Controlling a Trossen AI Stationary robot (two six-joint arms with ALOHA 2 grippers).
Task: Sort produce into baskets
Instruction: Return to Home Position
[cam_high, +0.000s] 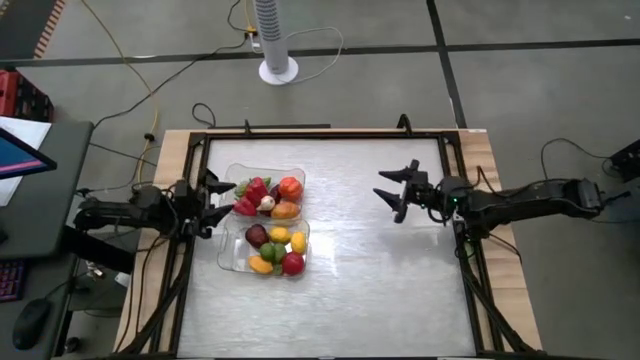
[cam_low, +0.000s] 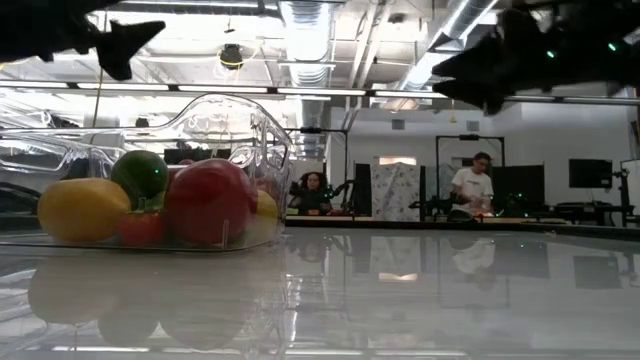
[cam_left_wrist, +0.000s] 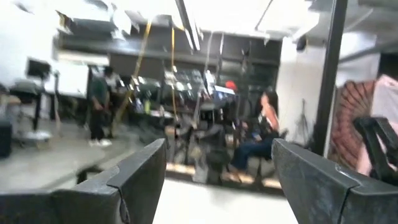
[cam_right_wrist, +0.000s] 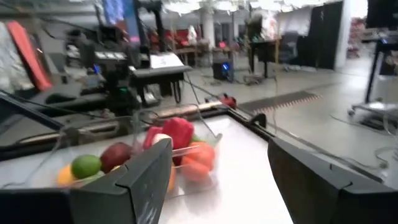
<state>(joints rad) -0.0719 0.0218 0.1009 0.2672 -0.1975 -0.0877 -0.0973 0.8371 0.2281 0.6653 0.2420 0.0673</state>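
Observation:
Two clear trays sit side by side left of the table's middle. The far tray (cam_high: 240, 178) holds red, orange and whitish produce (cam_high: 268, 196). The near tray (cam_high: 228, 255) holds yellow, green, red and dark purple produce (cam_high: 277, 250). Both also show in the right wrist view (cam_right_wrist: 180, 152) and the low view (cam_low: 150, 200). My left gripper (cam_high: 218, 200) is open and empty, raised at the table's left edge beside the trays. My right gripper (cam_high: 392, 190) is open and empty, raised over the right half of the table.
A dark frame (cam_high: 330, 135) runs around the table top. The white table surface (cam_high: 380, 270) lies bare between the trays and my right arm. A white fan stand (cam_high: 278, 60) stands on the floor behind the table. People sit in the room beyond (cam_low: 475, 190).

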